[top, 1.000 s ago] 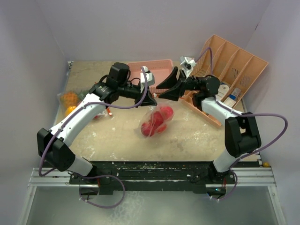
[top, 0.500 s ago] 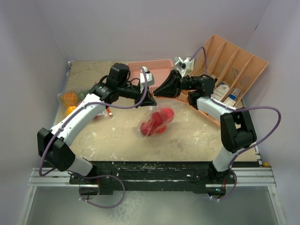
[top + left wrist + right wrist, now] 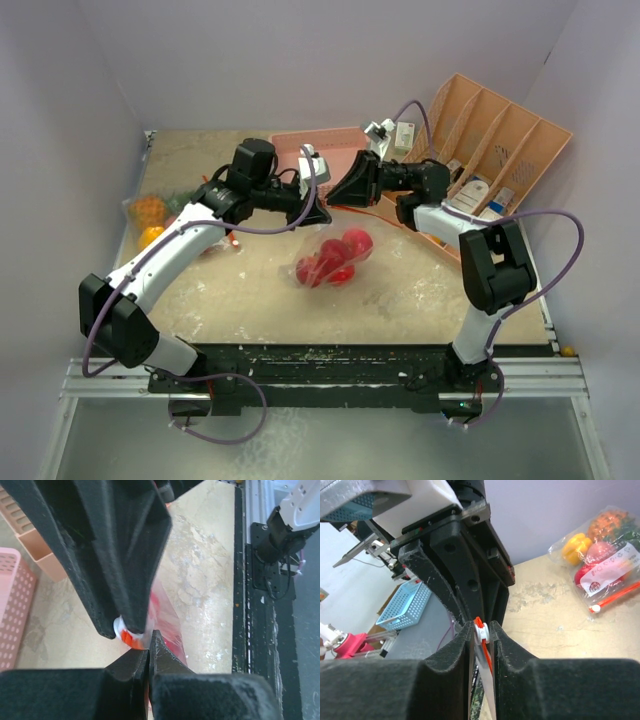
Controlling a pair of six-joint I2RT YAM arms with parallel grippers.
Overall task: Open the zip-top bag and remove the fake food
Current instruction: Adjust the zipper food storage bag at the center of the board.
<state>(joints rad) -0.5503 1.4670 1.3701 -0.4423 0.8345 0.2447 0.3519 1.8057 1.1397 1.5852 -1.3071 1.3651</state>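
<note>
A clear zip-top bag (image 3: 328, 262) holding several red round fake fruits (image 3: 346, 244) hangs just over the table's middle, its top edge held up between both grippers. My left gripper (image 3: 320, 212) is shut on the bag's top edge (image 3: 167, 625); its tips (image 3: 149, 641) are pressed together on the film. My right gripper (image 3: 338, 194) is shut on the bag's white-and-orange zip slider (image 3: 481, 630), right next to the left gripper. The slider also shows in the left wrist view (image 3: 126, 632). A second closed bag (image 3: 150, 215) at the left holds the orange pineapple and yellow pepper (image 3: 575, 547).
A pink perforated basket (image 3: 320, 148) stands at the back centre, just behind the grippers. An orange divided rack (image 3: 505, 135) with white bottles and cartons (image 3: 478, 192) stands at the back right. Walls close in on the left, back and right.
My right gripper has closed on the slider at the bag's top, next to the left gripper. The bag has shifted slightly left and lower. The left gripper stays put.
</note>
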